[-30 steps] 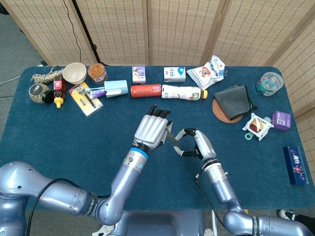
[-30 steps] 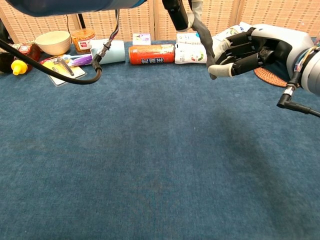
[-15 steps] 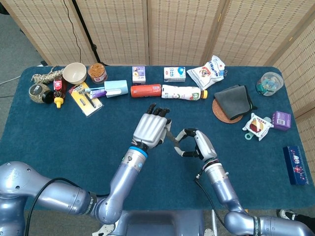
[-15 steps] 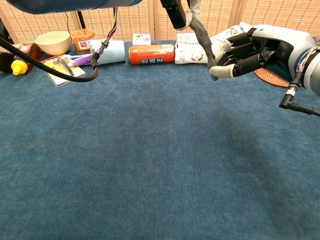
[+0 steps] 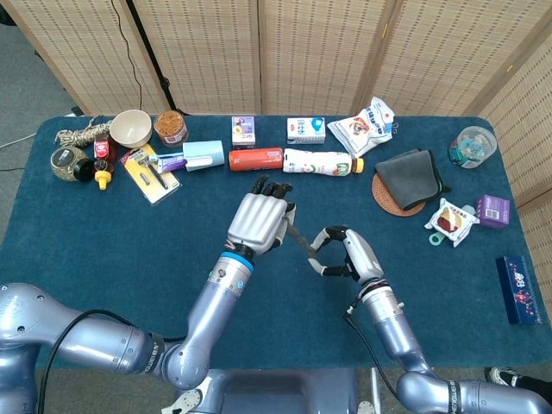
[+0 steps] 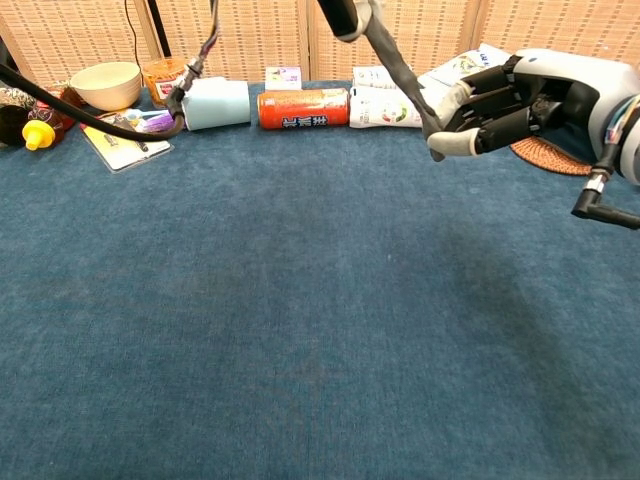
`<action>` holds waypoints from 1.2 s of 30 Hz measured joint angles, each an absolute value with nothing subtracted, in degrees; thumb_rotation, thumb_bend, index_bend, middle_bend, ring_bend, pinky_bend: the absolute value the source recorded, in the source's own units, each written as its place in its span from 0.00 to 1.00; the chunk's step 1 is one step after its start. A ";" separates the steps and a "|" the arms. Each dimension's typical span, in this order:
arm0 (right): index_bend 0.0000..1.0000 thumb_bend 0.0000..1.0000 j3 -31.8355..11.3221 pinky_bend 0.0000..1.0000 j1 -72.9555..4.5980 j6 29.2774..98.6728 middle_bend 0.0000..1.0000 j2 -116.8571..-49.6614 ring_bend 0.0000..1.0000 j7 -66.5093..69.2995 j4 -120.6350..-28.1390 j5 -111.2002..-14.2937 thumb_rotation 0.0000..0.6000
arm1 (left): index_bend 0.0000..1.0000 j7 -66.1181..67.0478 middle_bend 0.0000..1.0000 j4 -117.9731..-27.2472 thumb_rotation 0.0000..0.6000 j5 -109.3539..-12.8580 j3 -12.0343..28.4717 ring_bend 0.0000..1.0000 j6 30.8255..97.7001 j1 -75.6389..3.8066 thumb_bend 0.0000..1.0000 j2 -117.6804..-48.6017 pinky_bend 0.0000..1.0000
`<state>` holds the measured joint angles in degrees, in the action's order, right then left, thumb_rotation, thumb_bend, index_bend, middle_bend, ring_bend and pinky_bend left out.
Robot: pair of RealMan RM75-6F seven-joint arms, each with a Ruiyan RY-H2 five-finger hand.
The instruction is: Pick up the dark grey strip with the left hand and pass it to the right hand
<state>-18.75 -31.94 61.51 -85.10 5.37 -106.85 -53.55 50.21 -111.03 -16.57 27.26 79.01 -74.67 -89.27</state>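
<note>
Left hand [image 5: 257,222] shifted left; strip [image 5: 297,237] between hands.

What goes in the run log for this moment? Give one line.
phase: handover | left hand: holds dark grey strip upper end | right hand: pinches lower end | strip: airborne over table | release: not yet

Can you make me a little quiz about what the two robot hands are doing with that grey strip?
1. True or false: the dark grey strip is lying flat on the table.
2. Which hands touch the strip? A) only the left hand B) only the right hand C) both
3. Fill in: in the chest view, right behind the strip lies a white ____.

Key:
1. False. It is up in the air, stretched between the hands.
2. C. The left hand holds the upper end, and the right hand's fingers close on the lower end.
3. Bottle.
</note>
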 measured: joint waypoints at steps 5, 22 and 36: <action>0.70 0.54 -18.21 0.14 -31.35 61.57 0.53 -84.52 0.42 5.95 -107.02 -54.23 1.00 | 0.72 49.50 0.20 -111.74 1.00 -17.09 27.48 0.15 78.53 -73.67 0.60 -87.06 0.05; 0.70 0.55 -16.86 0.15 -29.42 62.22 0.53 -81.95 0.42 7.31 -108.07 -57.23 1.00 | 0.72 45.94 0.20 -114.04 1.00 -19.09 27.64 0.15 76.16 -69.70 0.60 -79.08 0.05; 0.69 0.55 -14.15 0.15 -26.44 63.06 0.53 -79.73 0.42 9.70 -107.75 -61.07 1.00 | 0.72 39.49 0.20 -115.56 1.00 -20.82 27.25 0.15 72.39 -64.39 0.60 -70.35 0.05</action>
<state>-14.15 -26.44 63.06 -79.73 9.70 -107.75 -61.07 39.49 -115.56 -20.82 27.25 72.39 -64.39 -70.35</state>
